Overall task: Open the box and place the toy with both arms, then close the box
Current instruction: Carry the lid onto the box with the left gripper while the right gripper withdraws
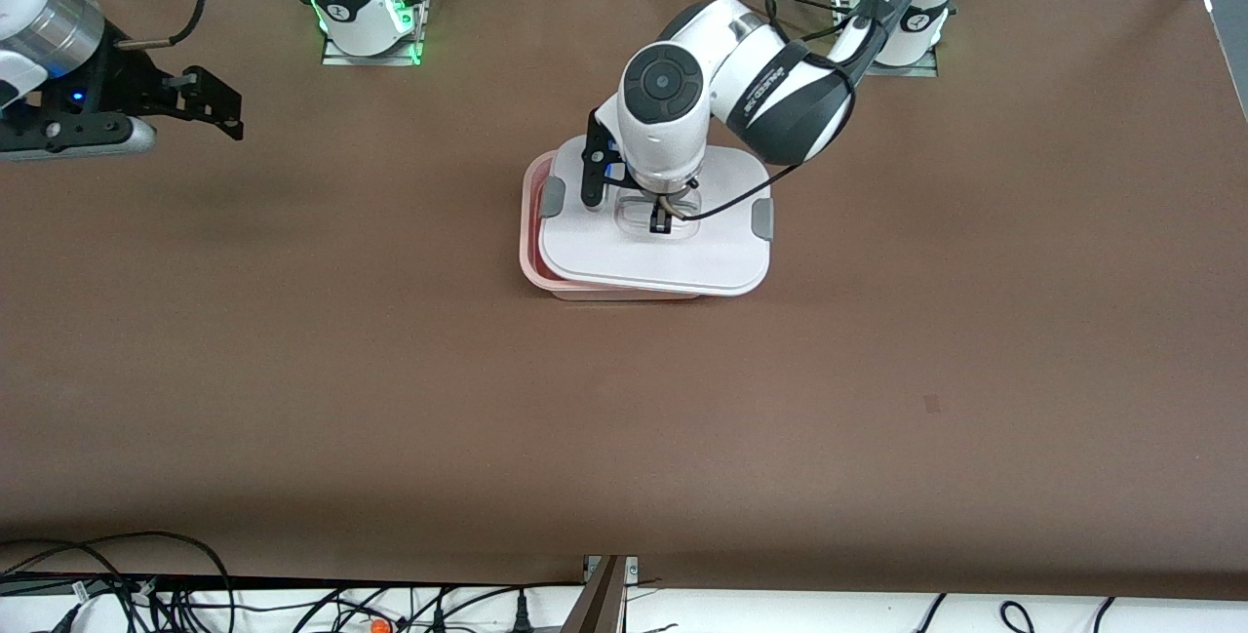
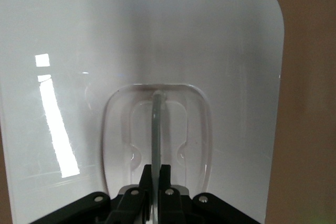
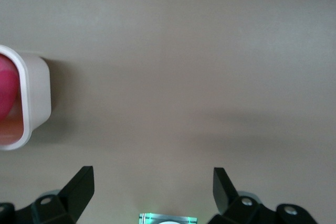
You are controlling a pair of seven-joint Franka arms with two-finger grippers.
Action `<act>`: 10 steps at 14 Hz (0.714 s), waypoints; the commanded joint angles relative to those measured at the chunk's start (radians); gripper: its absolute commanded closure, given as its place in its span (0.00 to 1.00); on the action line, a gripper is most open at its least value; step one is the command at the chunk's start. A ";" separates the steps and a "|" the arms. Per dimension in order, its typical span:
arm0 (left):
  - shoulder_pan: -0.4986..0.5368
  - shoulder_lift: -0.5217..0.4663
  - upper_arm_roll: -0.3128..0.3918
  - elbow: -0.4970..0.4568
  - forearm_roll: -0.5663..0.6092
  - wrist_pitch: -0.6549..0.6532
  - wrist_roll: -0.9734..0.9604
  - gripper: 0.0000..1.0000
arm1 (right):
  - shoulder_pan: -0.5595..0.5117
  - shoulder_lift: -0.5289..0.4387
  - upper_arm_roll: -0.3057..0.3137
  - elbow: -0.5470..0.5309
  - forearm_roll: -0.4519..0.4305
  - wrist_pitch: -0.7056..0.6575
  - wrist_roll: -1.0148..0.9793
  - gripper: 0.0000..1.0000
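Note:
The box's translucent pink base (image 1: 529, 223) stands mid-table. Its white lid (image 1: 653, 257) lies askew over it, shifted toward the left arm's end, so one pink edge shows. The lid has grey clips (image 1: 553, 196) at both sides. My left gripper (image 1: 661, 220) is shut on the lid's clear centre handle (image 2: 157, 124), which stands between its fingers in the left wrist view (image 2: 156, 170). The lid (image 2: 236, 77) fills that view. The right wrist view shows a corner of the box (image 3: 37, 95) with the bright pink toy (image 3: 6, 90) inside. My right gripper (image 1: 229, 111) is open and empty over bare table, and its spread fingers frame the right wrist view (image 3: 153, 179).
Brown table cover (image 1: 877, 370) all around the box. The arm bases (image 1: 366, 23) stand along the table's edge farthest from the front camera. Cables lie along the nearest edge.

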 commanded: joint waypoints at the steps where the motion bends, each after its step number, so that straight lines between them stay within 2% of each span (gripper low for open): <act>1: -0.009 0.038 0.011 0.054 -0.025 -0.004 -0.023 1.00 | -0.099 0.016 0.054 -0.009 0.025 0.060 0.009 0.00; 10: -0.057 0.091 0.011 0.097 -0.025 -0.001 -0.156 1.00 | -0.096 0.014 0.056 0.008 0.032 0.036 -0.001 0.00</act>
